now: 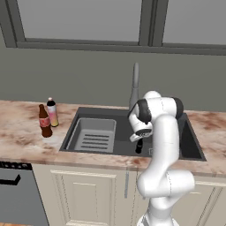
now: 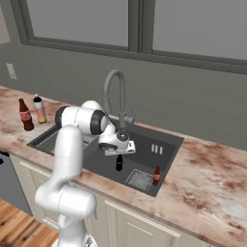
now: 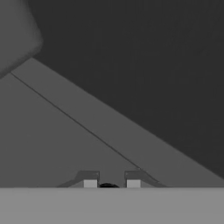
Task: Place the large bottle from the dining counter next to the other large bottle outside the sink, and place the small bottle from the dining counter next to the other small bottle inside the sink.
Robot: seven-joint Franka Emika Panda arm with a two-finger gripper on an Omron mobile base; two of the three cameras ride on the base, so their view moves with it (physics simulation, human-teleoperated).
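Right base view shows my claw (image 2: 118, 155) clamped on the small black bottle's (image 2: 118, 164) neck over the sink (image 2: 166, 140); I judge it light, rigid, slippery.

I see the brown red-labelled bottle (image 1: 44, 121) upright on the surface left of the sink (image 1: 93, 115), just beside the pink white-capped bottle (image 1: 52, 112). Small black bottle (image 2: 118, 162) hangs upright over the basin, neck clamped in the gripper (image 2: 118, 152). Another small bottle (image 2: 156, 176) stands at the basin's near corner.
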